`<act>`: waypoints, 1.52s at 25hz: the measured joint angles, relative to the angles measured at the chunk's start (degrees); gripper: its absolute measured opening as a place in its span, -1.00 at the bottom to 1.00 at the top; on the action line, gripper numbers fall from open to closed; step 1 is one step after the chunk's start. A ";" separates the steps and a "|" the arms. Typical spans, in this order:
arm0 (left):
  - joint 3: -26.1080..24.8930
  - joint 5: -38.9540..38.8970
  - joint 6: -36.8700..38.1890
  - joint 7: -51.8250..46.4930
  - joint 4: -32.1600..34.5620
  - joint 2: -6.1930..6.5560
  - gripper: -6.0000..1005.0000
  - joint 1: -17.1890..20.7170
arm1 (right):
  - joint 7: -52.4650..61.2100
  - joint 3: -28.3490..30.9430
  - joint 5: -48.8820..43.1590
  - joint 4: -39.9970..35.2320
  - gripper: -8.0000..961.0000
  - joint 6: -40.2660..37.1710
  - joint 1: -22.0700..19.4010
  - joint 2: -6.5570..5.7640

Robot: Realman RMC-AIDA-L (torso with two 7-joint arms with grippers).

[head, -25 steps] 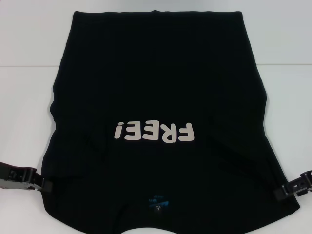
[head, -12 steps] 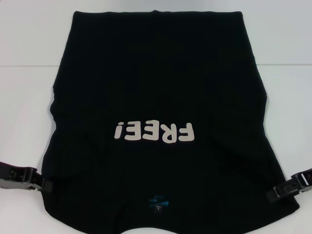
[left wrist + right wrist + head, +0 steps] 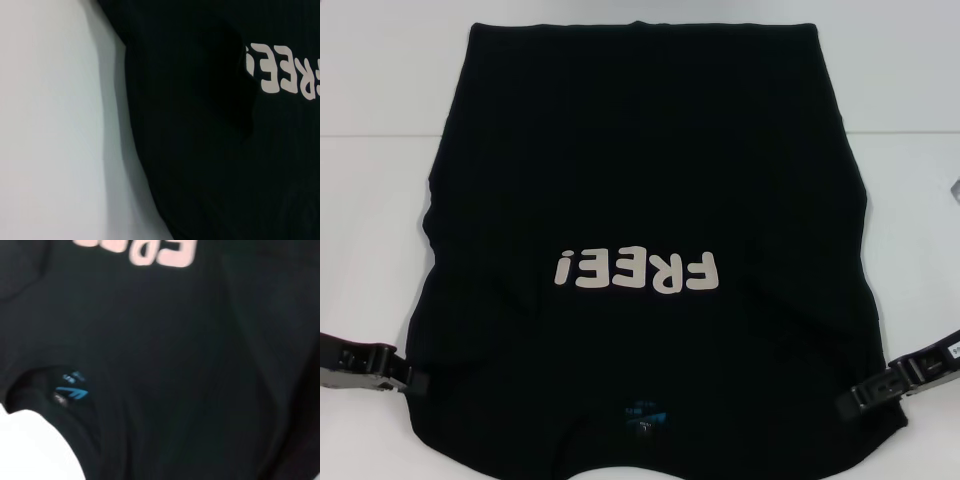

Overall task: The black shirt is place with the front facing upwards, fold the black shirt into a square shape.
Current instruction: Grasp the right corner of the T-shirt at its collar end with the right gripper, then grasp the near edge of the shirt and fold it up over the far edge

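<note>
Shirt (image 3: 650, 200) lies flat on the white bench (image 3: 370, 180), filling the middle of the head view from the upper edge down to the lower edge. It is front side up. The cream "FREE!" lettering (image 3: 638, 270) sits just below the centre of the frame and reads upside down from where I look. The blue neck label (image 3: 642, 412) is low in the frame, at the collar, which is the end nearest me. The hem is at the upper edge.

My left hand (image 3: 408, 378) is at the lower left of the head view, its tip touching the shirt's left edge near the shoulder. I cannot tell whether its fingers are apart or together there.

My right hand (image 3: 855, 402) is at the lower right, its tip lying over the black cloth, inside the shirt's right edge. I cannot tell whether it is clamped on the cloth or merely resting on it.

From my left wrist, the shirt (image 3: 210, 140) covers the right part of the frame, with bare bench (image 3: 50, 125) on the left and part of the lettering (image 3: 280, 75) at the right edge.

From my right wrist, black cloth (image 3: 190, 365) fills nearly all the frame, with the label (image 3: 71, 390) at lower left and a patch of bench (image 3: 30, 450) in the lower left corner.
</note>
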 joint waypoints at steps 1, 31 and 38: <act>0.00 0.00 0.00 0.00 -0.12 0.00 -0.93 0.00 | -0.10 -0.08 0.03 0.22 0.83 -0.02 0.16 0.08; -0.04 -0.88 3.20 1.07 -1.34 0.45 -0.93 -0.38 | -0.87 -1.91 -0.70 -0.46 -0.70 -0.50 0.63 -0.44; 0.02 -1.17 13.03 6.11 -8.61 3.72 -0.93 -1.79 | -7.02 -2.75 -0.68 -0.49 -0.84 -8.91 1.12 -3.44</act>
